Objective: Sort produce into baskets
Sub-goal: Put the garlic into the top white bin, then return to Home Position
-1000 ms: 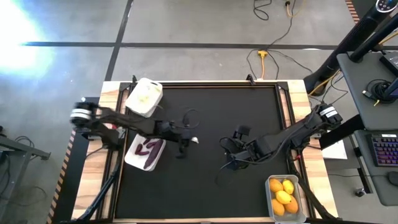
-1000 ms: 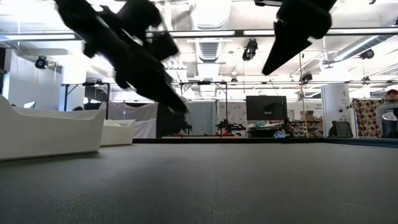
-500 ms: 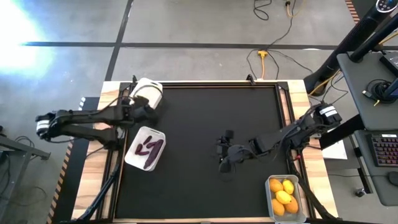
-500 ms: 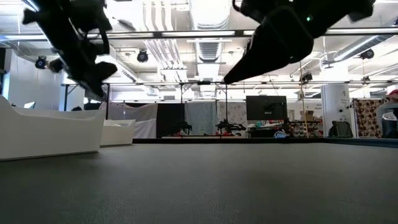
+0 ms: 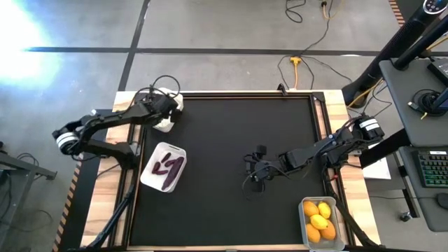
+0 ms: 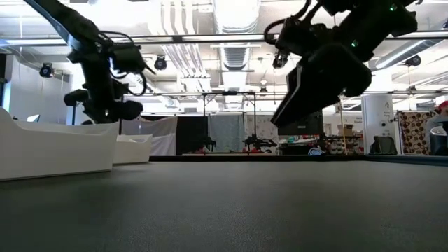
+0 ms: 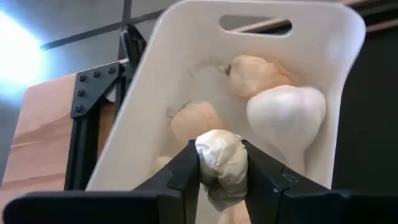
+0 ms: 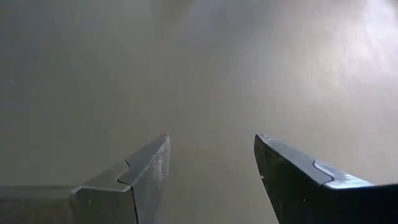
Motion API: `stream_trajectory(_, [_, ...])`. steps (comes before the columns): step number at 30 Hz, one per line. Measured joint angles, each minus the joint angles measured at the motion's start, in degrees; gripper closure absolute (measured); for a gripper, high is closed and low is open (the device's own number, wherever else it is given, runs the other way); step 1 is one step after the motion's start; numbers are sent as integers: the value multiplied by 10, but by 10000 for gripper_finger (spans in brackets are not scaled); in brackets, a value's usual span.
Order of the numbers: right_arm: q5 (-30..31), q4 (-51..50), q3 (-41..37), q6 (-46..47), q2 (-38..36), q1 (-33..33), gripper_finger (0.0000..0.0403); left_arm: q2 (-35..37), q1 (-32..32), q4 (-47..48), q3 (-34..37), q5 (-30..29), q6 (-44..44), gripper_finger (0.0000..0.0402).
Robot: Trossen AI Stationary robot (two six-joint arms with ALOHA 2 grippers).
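White papery garlic bulb (image 7: 221,163) sits pinched in the left gripper (image 7: 221,171) over the opaque white tub (image 7: 323,28) w/ other bulbs — I'd open wide, lift straight; right gripper (image 8: 211,168) idles agape, empty, mid-table.

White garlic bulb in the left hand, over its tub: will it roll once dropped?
The garlic bulb is rounded and lumpy, so probably a short wobble. The white tub walls and the bulbs already inside likely stop it. It looks light.
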State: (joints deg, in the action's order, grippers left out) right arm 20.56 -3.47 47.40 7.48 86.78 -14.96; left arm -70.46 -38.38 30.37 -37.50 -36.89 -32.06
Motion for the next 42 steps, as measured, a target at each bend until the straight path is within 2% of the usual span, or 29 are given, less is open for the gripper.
stream_trajectory(11, [0, -60, 5, -10, -15, 0, 177, -131, 0, -1, -51, -5, 36, 237])
stream_trajectory(15, [0, -158, 33, 0, -38, 0, 177, -137, 6, 9, -64, -5, 65, 216])
stream_trajectory(18, [19, -218, 51, 0, -61, 0, 177, -110, 33, 11, -77, 6, 72, 211])
stream_trajectory(22, [50, -224, 46, -40, -97, 6, 177, -49, 112, -4, -94, 12, 98, 214])
stream_trajectory(27, [45, -184, 13, -59, -121, 23, 195, 27, 240, -41, -96, -1, 137, 224])
stream_trajectory(30, [21, -117, -18, -60, -125, 30, 217, 60, 333, -56, -80, 0, 157, 229])
stream_trajectory(34, [-42, 20, -64, -87, -118, 30, 253, 84, 464, -106, -36, 15, 185, 236])
stream_trajectory(37, [-74, 52, -81, -116, -121, 30, 279, 95, 549, -178, 10, 32, 204, 242])
stream_trajectory(40, [-72, 55, -90, -127, -151, 30, 304, 102, 597, -259, 57, 33, 219, 250])
stream_trajectory(42, [-70, 56, -101, -134, -184, 30, 319, 110, 605, -305, 88, 39, 222, 256])
